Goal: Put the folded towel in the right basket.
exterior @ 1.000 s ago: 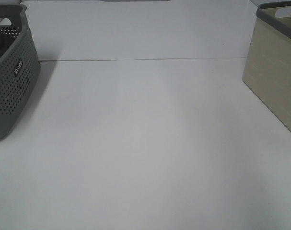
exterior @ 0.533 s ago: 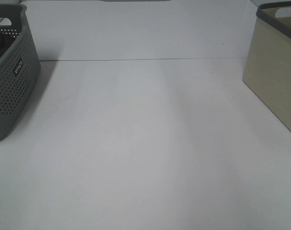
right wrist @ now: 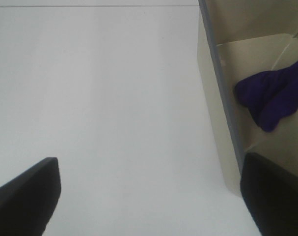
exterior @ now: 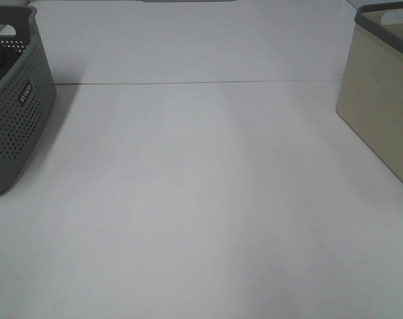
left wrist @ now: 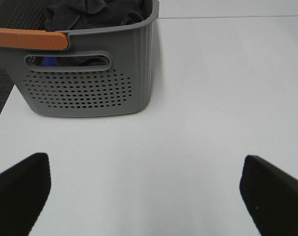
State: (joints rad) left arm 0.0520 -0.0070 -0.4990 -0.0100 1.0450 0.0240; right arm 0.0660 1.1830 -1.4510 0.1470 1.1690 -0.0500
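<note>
The right basket [exterior: 380, 113] is beige with a grey rim and stands at the table's right edge. In the right wrist view it [right wrist: 215, 98] holds a dark purple towel [right wrist: 271, 96], bunched on its floor. My right gripper [right wrist: 149, 196] is open and empty, above the table beside this basket's wall. My left gripper [left wrist: 146, 196] is open and empty, above the table in front of the grey perforated left basket [left wrist: 90, 83]. Neither gripper shows in the exterior high view.
The grey basket [exterior: 12, 106] stands at the table's left edge and holds dark grey cloths [left wrist: 94, 12]. An orange strip [left wrist: 28, 38] lies along its rim. A seam line [exterior: 188, 83] crosses the white table at the back.
</note>
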